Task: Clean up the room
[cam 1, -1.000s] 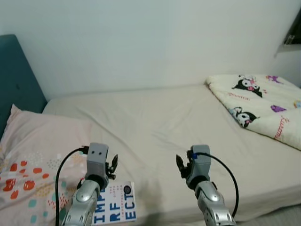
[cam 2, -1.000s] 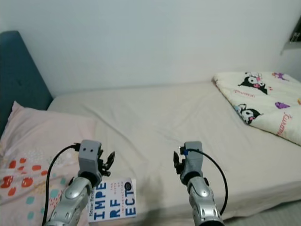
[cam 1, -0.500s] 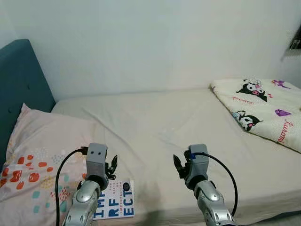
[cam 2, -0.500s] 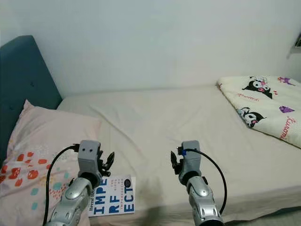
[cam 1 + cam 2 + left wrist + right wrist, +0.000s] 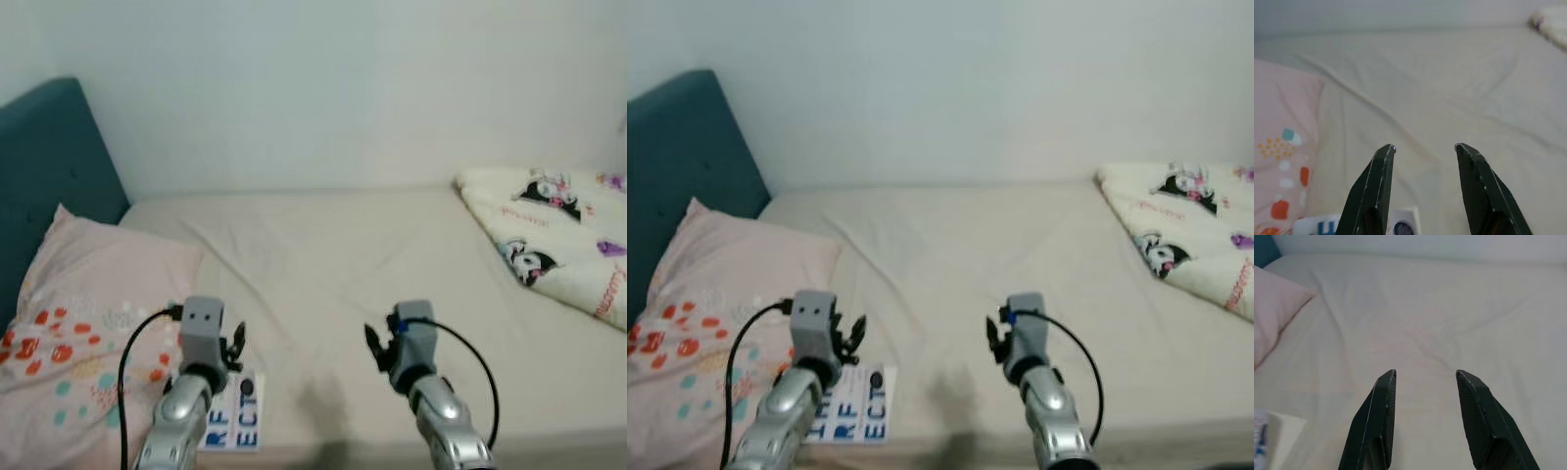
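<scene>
While a book [image 5: 231, 425] lies at the bed [image 5: 392, 255] edge, both grippers, left gripper [image 5: 1424, 147] and right gripper [image 5: 1425, 373], are held spread, apparently readied for pickup.

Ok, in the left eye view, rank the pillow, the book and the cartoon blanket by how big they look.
1. Pillow, the largest.
2. Cartoon blanket, cut off by the frame edge, so its rank is unsure.
3. Book, the smallest, partly hidden behind the left arm.
</scene>
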Robot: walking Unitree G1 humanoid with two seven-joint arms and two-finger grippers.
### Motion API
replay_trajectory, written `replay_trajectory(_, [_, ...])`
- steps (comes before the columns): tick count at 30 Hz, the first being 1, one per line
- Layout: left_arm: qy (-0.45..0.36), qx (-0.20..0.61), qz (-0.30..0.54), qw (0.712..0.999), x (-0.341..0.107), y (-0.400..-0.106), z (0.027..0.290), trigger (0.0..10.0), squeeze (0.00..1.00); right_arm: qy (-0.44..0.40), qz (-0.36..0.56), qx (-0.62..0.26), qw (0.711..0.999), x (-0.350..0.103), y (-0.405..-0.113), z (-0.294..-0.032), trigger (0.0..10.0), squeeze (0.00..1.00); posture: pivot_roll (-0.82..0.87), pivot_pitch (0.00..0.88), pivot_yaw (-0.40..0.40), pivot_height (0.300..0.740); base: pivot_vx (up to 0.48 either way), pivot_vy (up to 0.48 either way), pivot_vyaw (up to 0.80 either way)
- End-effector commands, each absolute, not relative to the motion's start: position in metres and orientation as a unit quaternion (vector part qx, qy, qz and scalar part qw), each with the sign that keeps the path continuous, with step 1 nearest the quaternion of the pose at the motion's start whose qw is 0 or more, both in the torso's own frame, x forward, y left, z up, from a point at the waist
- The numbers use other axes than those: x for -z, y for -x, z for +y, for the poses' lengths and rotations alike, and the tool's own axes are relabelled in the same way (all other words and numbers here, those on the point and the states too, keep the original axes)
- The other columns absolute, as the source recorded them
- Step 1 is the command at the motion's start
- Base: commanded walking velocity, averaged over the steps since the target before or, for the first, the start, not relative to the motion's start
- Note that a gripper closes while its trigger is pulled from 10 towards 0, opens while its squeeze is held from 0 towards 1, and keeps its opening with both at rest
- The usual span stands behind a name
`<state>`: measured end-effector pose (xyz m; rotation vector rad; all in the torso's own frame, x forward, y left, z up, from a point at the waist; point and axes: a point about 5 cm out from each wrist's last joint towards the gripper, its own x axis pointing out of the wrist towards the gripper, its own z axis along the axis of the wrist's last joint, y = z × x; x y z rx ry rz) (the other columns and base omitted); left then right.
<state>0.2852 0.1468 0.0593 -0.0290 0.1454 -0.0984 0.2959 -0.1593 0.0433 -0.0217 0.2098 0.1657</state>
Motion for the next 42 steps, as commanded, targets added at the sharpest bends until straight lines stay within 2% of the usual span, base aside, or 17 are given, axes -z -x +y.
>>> replay_trajectory(1, [0.017,0.043,0.086,0.995,-0.0548,-0.2825,0.1492,10.0,0.00,0.002,0.115,-0.083,0.990,-0.0390,-0.2940,-0.1548,10.0,0.00,0.06,0.000,-0.015,0.740,0.000,-0.424,0.46])
replay_trajectory(16, [0.012,0.043,0.092,0.995,-0.0545,-0.2813,0.1501,10.0,0.00,-0.001,0.114,-0.076,0.991,-0.0386,-0.2934,-0.1565,10.0,0.00,0.06,0.000,-0.009,0.740,0.000,-0.427,0.03])
replay_trajectory(34, [0.007,0.047,0.097,0.994,-0.0540,-0.2812,0.1507,10.0,0.00,0.000,0.113,-0.061,0.992,-0.0395,-0.2943,-0.1617,10.0,0.00,0.06,0.013,-0.002,0.740,0.000,-0.428,0.77])
replay_trajectory(42, [0.007,0.048,0.097,0.994,-0.0542,-0.2812,0.1508,10.0,0.00,-0.014,0.108,-0.057,0.992,-0.0409,-0.2947,-0.1626,10.0,0.00,0.06,0.015,0.001,0.740,0.000,-0.426,0.00])
